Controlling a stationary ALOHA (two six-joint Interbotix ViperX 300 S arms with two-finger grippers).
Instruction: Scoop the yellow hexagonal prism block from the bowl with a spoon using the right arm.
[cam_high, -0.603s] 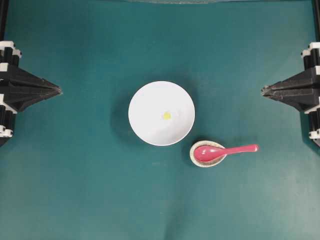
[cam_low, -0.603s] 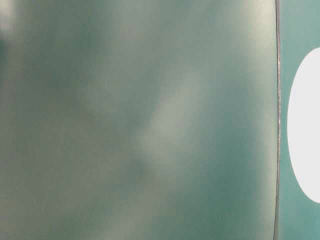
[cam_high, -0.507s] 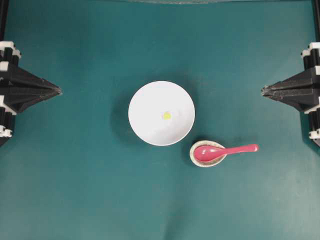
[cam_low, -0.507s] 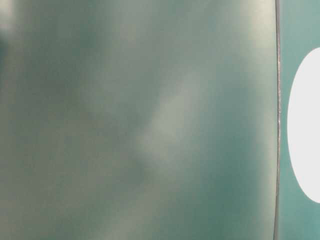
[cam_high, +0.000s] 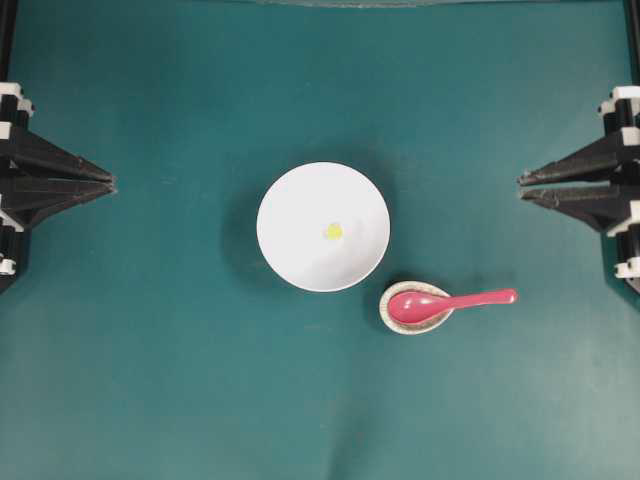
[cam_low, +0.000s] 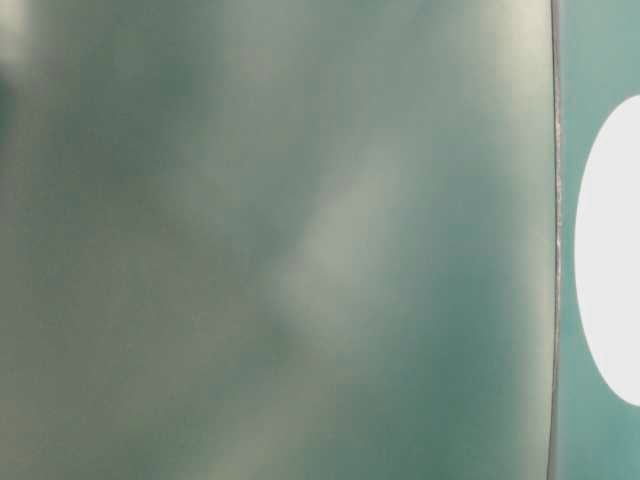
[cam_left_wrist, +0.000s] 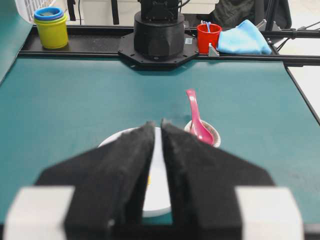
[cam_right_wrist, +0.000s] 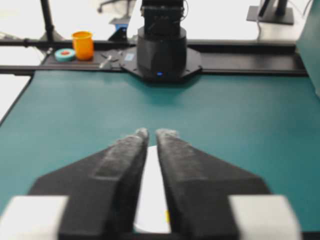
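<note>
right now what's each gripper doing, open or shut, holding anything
left gripper: open a little, holding nothing.
right gripper: open a little, holding nothing; the spoon lies untouched.

The left gripper (cam_left_wrist: 157, 123) points across the green table (cam_left_wrist: 75, 105), its fingers slightly apart well short of the white bowl (cam_left_wrist: 159, 192). Beyond it, the pink spoon (cam_left_wrist: 196, 119) rests in a small speckled dish (cam_left_wrist: 215, 134).

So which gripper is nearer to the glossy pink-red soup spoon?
Right. The right gripper sits at the right edge, just above the spoon handle's end; the left gripper is beyond the white bowl.
</note>
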